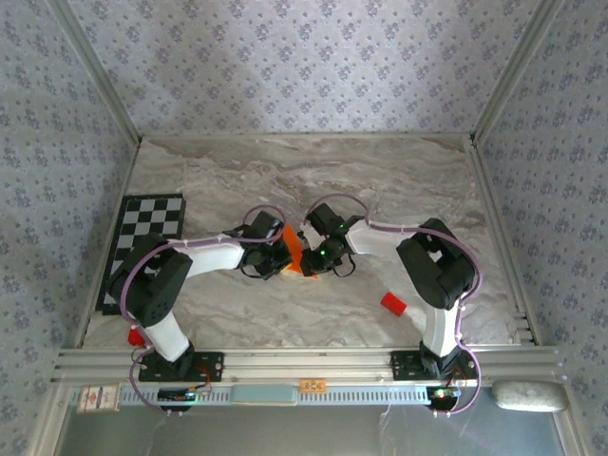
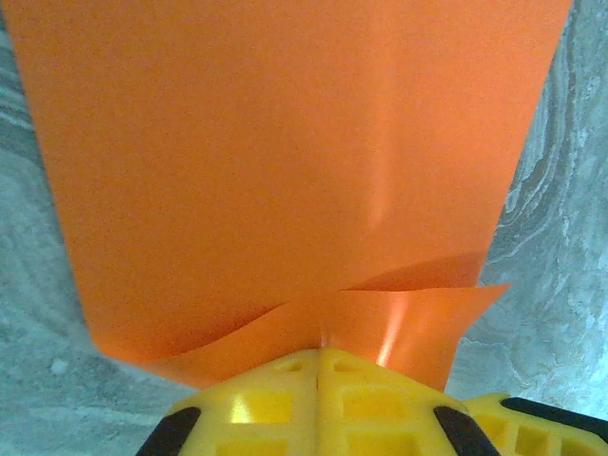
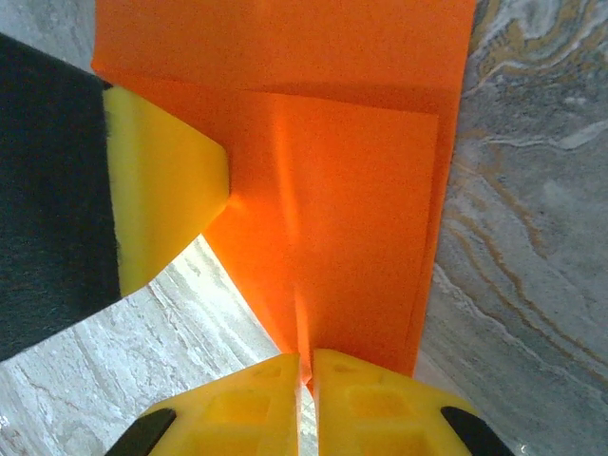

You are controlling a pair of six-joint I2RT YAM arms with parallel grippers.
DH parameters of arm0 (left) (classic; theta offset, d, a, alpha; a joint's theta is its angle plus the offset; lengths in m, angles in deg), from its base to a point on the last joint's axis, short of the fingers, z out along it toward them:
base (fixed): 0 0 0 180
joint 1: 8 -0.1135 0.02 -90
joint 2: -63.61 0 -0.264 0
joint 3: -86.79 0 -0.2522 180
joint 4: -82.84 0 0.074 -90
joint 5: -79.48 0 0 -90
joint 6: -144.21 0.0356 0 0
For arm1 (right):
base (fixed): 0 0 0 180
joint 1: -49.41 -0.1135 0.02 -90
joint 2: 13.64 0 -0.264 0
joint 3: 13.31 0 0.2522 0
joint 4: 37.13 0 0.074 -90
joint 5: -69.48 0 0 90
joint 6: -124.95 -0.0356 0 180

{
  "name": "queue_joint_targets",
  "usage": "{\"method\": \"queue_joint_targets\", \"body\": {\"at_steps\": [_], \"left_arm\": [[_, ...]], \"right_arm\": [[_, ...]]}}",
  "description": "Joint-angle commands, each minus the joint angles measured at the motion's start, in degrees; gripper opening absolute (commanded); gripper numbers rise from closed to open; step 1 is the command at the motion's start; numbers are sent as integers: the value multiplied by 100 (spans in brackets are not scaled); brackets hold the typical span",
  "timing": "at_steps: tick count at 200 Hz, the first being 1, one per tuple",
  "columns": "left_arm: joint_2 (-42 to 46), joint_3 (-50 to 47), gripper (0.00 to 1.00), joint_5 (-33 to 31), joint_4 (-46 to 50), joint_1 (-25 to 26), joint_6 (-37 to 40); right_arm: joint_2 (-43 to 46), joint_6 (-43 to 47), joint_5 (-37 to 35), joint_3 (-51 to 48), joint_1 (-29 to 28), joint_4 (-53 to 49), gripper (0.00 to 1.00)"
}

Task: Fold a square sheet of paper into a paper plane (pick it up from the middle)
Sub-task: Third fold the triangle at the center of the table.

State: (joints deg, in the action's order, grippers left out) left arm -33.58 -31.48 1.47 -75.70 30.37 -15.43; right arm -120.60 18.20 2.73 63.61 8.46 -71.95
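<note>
Yellow-fingered left gripper (image 2: 318, 353) and right gripper (image 3: 306, 359) each pinch the smooth, creased orange sheet (image 2: 285, 171), its edges cut off.

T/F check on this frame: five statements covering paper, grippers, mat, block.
1. The left gripper and right gripper are both shut on the orange paper. True.
2. The paper lies on the checkerboard mat. False: it is gripped between the two grippers near the table's middle, apart from the mat at the left.
3. A red block sits on the right side of the table. True.
4. The paper is one unfolded layer. False: the right wrist view shows overlapping folded layers.
5. The right gripper holds the red block. False: the block lies free on the table.
</note>
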Motion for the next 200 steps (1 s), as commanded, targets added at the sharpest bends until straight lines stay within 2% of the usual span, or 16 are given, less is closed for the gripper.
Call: {"method": "queue_joint_targets", "body": {"at_steps": [1, 38, 78, 105, 166, 200], "left_arm": [[-442, -270, 0, -500, 930, -14, 99], [-302, -233, 0, -500, 767, -93, 302], [402, -221, 4, -278, -157, -137, 821], [688, -395, 7, -125, -676, -34, 803], [388, -667, 5, 186, -1522, 194, 490], [170, -591, 4, 314, -1632, 268, 489]], "right_arm": [[-106, -65, -188, 70, 51, -180, 14], [-211, -82, -136, 35, 79, -298, 13], [-358, -182, -110, 39, 91, -486, 13], [-428, -254, -103, 74, 96, -559, 13], [-466, -320, -116, 137, 105, -644, 11], [-466, -355, -149, 136, 113, -674, 11]]}}
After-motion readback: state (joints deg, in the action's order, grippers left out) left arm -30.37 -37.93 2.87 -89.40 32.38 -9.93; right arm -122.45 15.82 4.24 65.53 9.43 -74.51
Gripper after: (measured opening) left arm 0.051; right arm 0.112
